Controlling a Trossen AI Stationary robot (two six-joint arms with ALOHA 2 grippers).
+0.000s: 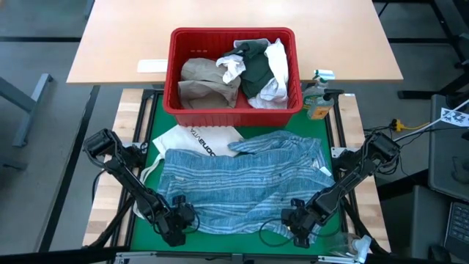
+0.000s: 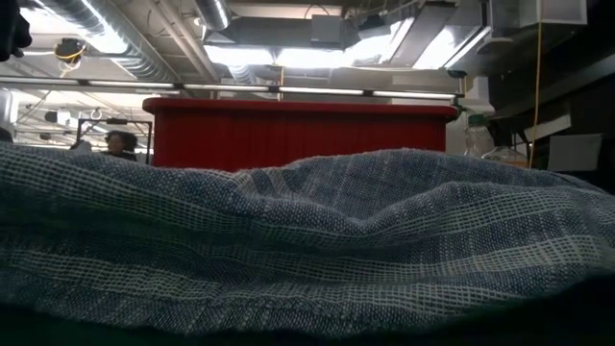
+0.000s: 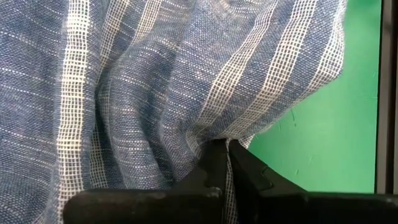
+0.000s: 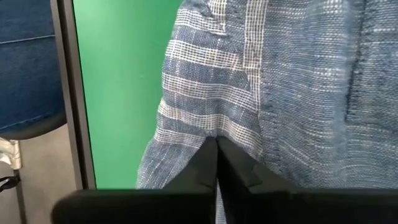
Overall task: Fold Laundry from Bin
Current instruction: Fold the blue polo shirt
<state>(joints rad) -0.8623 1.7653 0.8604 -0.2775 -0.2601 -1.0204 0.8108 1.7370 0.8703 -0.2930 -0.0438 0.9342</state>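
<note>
A blue-striped cloth lies spread on the green mat, in front of the red bin. In the low view this cloth fills the foreground, with the bin behind it. The bin holds more laundry: a tan shirt, a dark top and white pieces. My left gripper is shut on the cloth near its near-left corner. My right gripper is shut on it near its near-right corner. My left gripper pinches the cloth's near edge between its two fingertips, close to the near-left corner. It comes slanting down from the left side. The cloth puckers into folds at the fingertips and lies on the mat beyond them. My right gripper pinches the cloth's near edge between its two fingertips, by the near-right corner and a stitched seam. It slants down from the right side. The cloth lies on the mat beyond the fingers.
A white tote bag with black lettering lies partly under the cloth's far left. A bottle stands right of the bin. Bare green mat shows beside the cloth's corners. A person is in the room behind.
</note>
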